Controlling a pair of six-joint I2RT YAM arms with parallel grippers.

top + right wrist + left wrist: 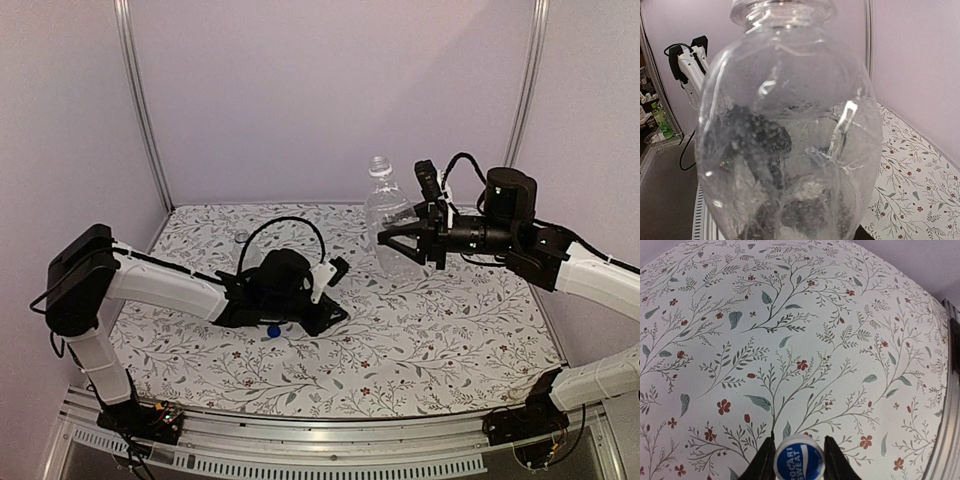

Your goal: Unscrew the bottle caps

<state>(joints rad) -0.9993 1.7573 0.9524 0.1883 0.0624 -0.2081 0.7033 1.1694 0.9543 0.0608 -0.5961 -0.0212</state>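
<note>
The whitish cap with a blue top is off its bottle, pinched edge-on between the pressed-together fingers of the left gripper, low over the middle of the table toward its near edge. The overhead view shows a blue speck under that gripper. I cannot tell whether it is this cap or the solid blue one.

The plain bottle is held open-necked in the air. The right gripper straddles its belly, but I cannot tell whether the jaws are still clamped or going slack.

A second clear shape behind the left arm may be the other bottle, mostly hidden.

Risks, as I judge them:
- The small, smooth cap could squirt out of the pinch and roll to the near rail.
- The bottle looks light, so a finger catching it on withdrawal could drag or topple it.
- If its base is not flat on the table when the jaws part, it could fall.
</note>
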